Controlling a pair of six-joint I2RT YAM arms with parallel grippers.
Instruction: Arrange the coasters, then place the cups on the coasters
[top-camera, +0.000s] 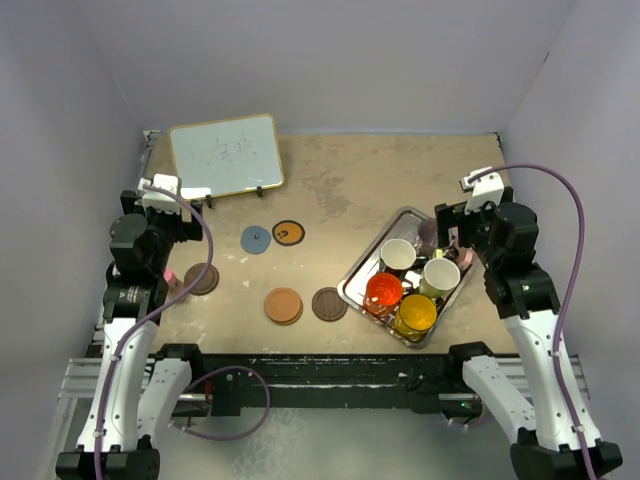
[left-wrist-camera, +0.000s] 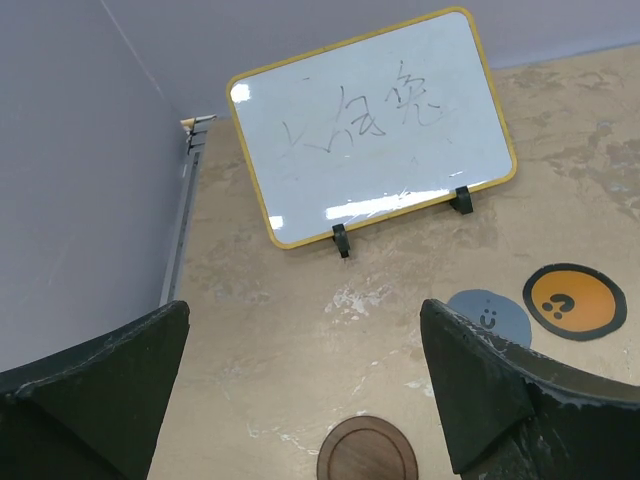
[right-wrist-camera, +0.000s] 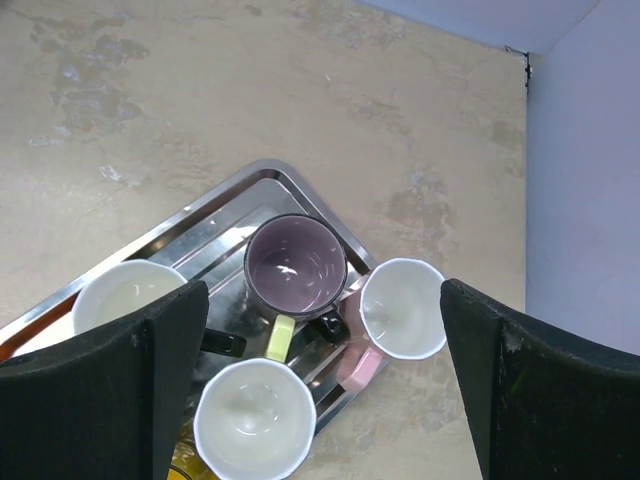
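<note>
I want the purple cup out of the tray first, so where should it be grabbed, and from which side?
Likely best: grip the purple cup by its rim wall, straight down from above, since it stands upright, mouth open. One jaw inside, one outside on the side facing the tray corner; other cups crowd the opposite side.

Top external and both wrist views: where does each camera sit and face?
Top external: above and behind, looking down on the table; left arm and right arm show.
Left wrist: on the left arm, facing the whiteboard; open left tool shows.
Right wrist: on the right arm, looking down on the tray; open right tool shows.
Shared: top and left wrist both show the whiteboard.
</note>
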